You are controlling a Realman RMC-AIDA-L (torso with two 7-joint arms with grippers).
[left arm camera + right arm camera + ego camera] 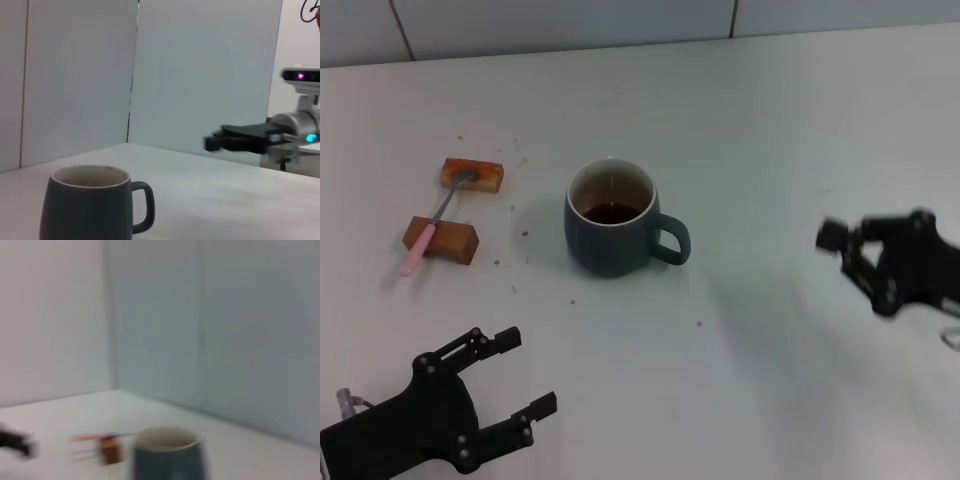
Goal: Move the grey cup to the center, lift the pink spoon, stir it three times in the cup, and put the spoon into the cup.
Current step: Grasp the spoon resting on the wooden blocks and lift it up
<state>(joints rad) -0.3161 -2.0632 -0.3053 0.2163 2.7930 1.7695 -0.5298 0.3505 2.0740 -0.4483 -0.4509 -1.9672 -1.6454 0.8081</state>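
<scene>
The grey cup (612,245) stands upright mid-table with its handle toward my right arm and dark liquid inside. It also shows in the left wrist view as the cup (85,207) and, blurred, in the right wrist view as the cup (167,457). The pink spoon (438,218) lies across two brown wooden blocks to the left of the cup. My left gripper (528,372) is open and empty near the front left, below the spoon. My right gripper (853,270) hovers shut and empty to the right of the cup, clear of its handle.
Two brown wooden blocks (472,174) (442,239) hold the spoon up off the table. Small crumbs lie scattered around them and in front of the cup. A pale wall runs along the table's far edge.
</scene>
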